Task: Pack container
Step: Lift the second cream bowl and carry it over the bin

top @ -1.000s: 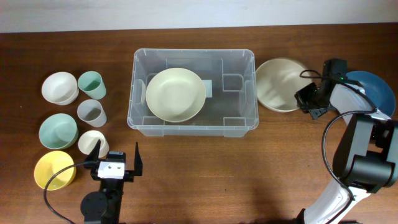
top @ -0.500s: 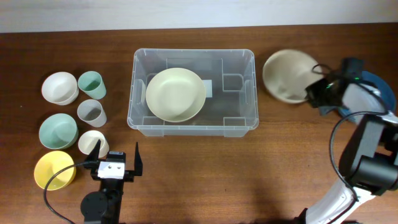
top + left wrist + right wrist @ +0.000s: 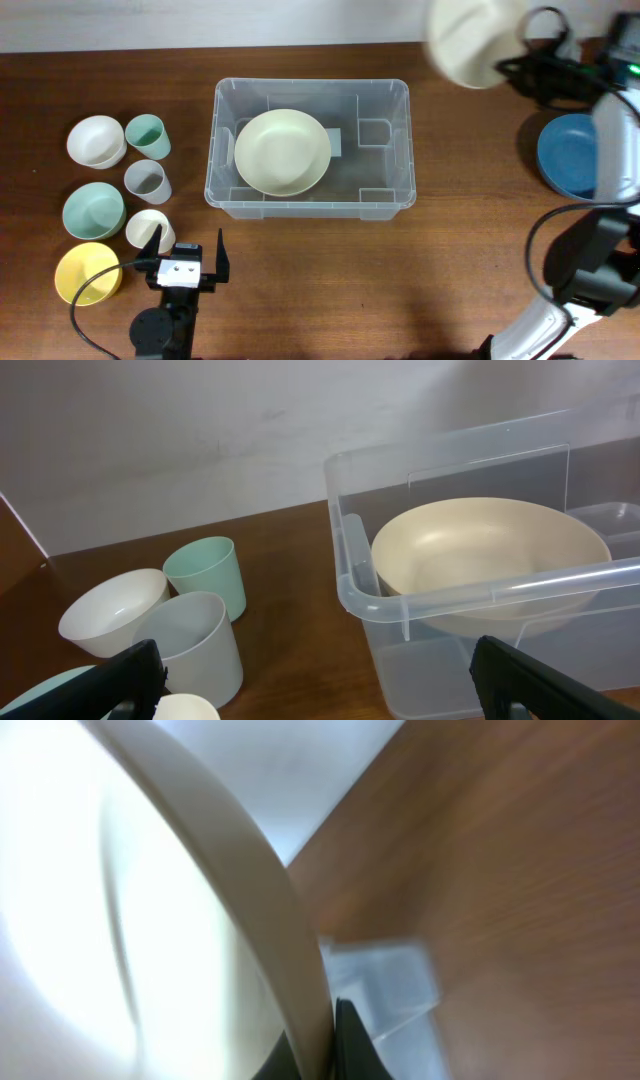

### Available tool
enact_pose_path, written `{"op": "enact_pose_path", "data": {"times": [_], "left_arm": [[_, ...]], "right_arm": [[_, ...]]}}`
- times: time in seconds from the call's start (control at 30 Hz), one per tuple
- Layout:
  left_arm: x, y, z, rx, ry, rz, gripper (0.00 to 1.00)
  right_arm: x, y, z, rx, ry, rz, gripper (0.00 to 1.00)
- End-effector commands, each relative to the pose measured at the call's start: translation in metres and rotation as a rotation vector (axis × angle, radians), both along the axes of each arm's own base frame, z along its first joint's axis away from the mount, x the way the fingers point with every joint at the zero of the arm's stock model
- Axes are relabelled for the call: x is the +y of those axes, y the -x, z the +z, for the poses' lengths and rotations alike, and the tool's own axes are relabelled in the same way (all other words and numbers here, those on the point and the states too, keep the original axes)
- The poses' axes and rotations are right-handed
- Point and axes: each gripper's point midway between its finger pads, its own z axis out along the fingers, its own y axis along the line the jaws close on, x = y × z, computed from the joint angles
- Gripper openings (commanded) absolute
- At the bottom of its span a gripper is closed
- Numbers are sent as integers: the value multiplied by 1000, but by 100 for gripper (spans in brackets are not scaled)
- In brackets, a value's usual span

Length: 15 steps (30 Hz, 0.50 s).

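The container [image 3: 388,168] is found upright and open-topped at the middle of the table [image 3: 330,290]. One cream dish [image 3: 282,152] is seen lying in its left half (a white label shows through the base beside it). The right gripper [image 3: 512,68] is held up at the far right, its jaws clamped on the rim of a beige bowl [image 3: 472,40], which is blurred. A blue bowl [image 3: 568,155] is noted on the table to the right of the container, well apart from it. The left gripper [image 3: 188,250] is stationed at the near left, jaws wide apart and holding nothing. Left of the container, a white bowl [image 3: 96,140], green cup [image 3: 147,135], grey cup [image 3: 147,181], teal bowl [image 3: 93,210], cream cup [image 3: 146,226] and yellow bowl [image 3: 87,273] are set out in two columns.
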Motion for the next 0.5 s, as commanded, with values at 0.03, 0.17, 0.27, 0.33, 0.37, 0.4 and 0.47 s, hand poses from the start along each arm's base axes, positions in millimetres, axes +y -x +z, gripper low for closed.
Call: {"op": "enact_pose_path", "data": {"times": [0.03,0.17,0.27,0.33,0.37,0.4,0.47], "left_arm": [[-1,0,-1,-3,-12,-5,100],[-1,0,-1,-3,-12,-5,100],[-1,0,-1,-3,-12,-5,100],[-1,0,-1,-3,-12,-5,100],[-1,0,-1,-3,-12,-5,100],[-1,0,-1,-3,-12,-5,100],[-1,0,-1,-3,-12,-5,99]], "right_arm": [[130,22,42,-130,137,302,4],[195,34,15,-75,252,390,4],[233,44,-2,-38,329,426,4],[248,48,-12,-7,372,414,4],[257,51,-17,4,390,416,4],[266,54,-23,13,407,424,4],[278,58,-32,21,436,444,4]]}}
